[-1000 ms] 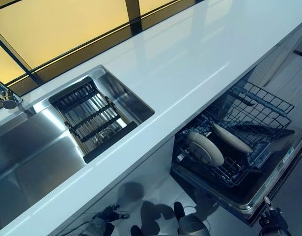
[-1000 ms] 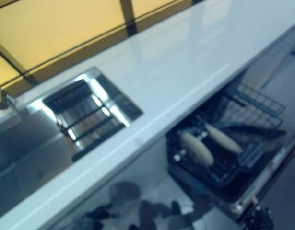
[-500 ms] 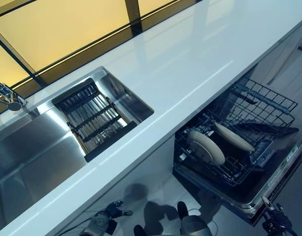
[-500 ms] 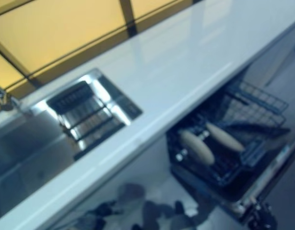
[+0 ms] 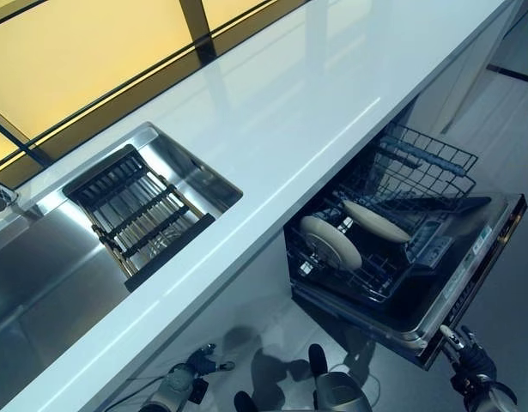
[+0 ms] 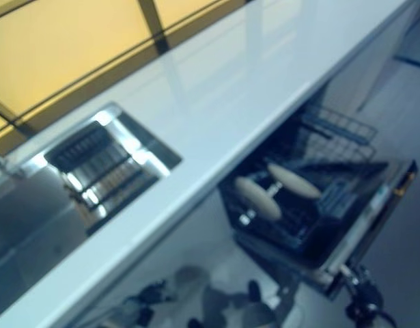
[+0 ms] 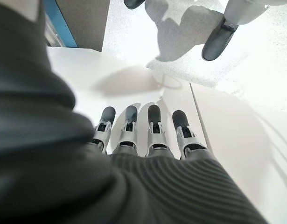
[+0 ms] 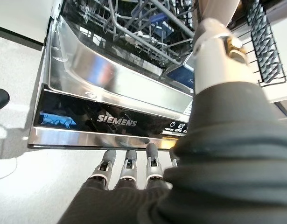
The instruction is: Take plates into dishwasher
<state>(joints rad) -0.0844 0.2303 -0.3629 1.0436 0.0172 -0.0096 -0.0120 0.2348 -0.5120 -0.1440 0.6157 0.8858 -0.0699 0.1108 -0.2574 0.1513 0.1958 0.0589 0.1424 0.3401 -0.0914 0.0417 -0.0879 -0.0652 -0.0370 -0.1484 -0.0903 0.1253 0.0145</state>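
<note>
2 plates point(image 5: 349, 233) racked in dishwasher point(image 5: 470, 257); both hands point(image 8: 129, 170) point(image 7: 143, 130) relaxed, empty.

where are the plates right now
Two plates stand on edge side by side in the lower rack of the open dishwasher, below the white counter on the robot's right.

Glossy white countertop point(image 5: 272, 112) — brushed steel sink point(image 5: 49, 257) — wire-metal dishwasher rack point(image 5: 409, 172)
</note>
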